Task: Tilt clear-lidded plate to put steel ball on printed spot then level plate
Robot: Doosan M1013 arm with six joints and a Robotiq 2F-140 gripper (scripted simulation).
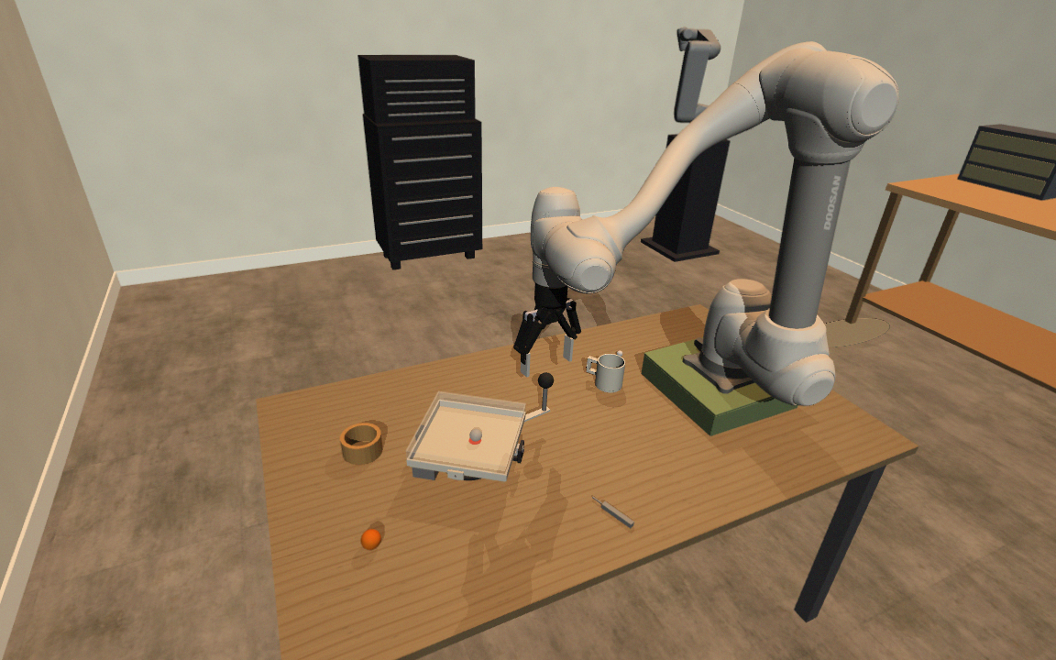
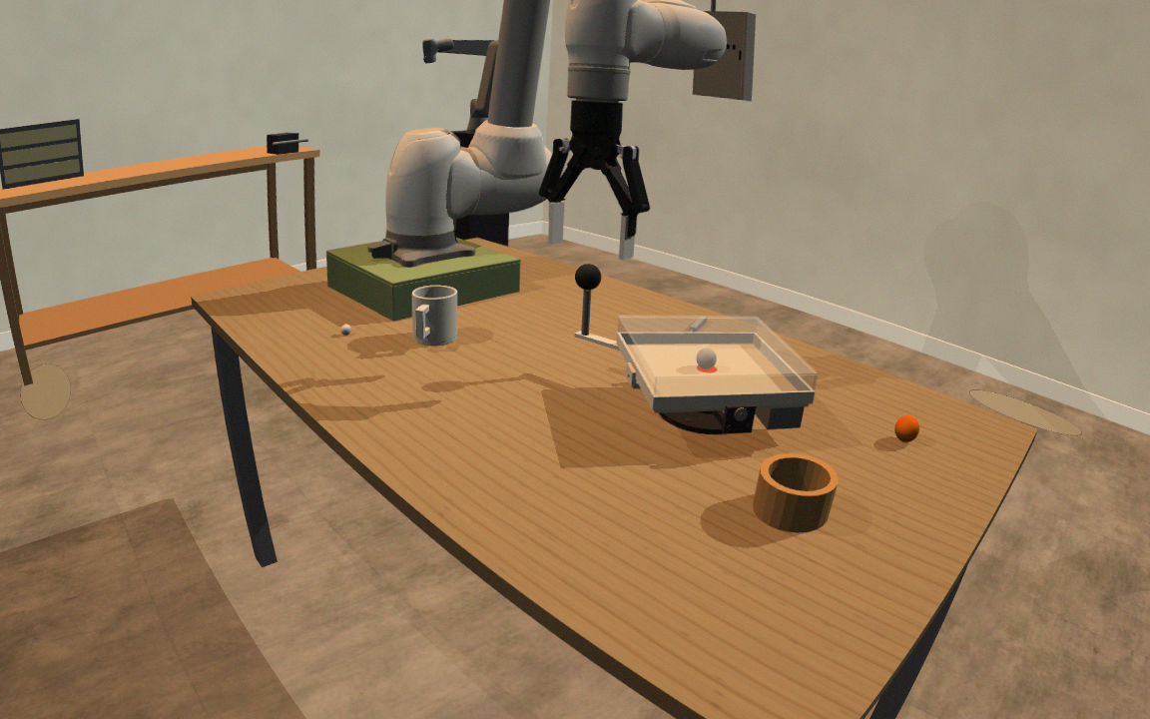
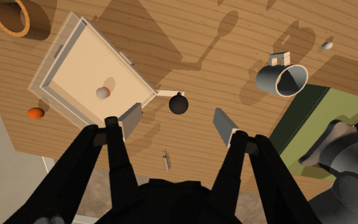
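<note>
The clear-lidded plate (image 1: 467,435) (image 2: 715,362) (image 3: 92,73) sits level on its dark base in the middle of the table. The steel ball (image 1: 475,433) (image 2: 706,358) (image 3: 102,92) rests on the red printed spot, which shows at its edge. A black-knobbed lever (image 1: 544,379) (image 2: 587,276) (image 3: 178,104) stands upright at the plate's corner. My gripper (image 1: 545,354) (image 2: 589,234) (image 3: 178,112) is open and empty, straight above the knob and clear of it.
A grey mug (image 1: 609,370) (image 2: 433,313) (image 3: 281,80) stands near the green robot base (image 1: 716,385). A wooden ring (image 1: 359,440) (image 2: 795,490), an orange ball (image 1: 370,538) (image 2: 906,427), a small metal tool (image 1: 612,511) and a small grey ball (image 2: 345,329) lie apart from the plate.
</note>
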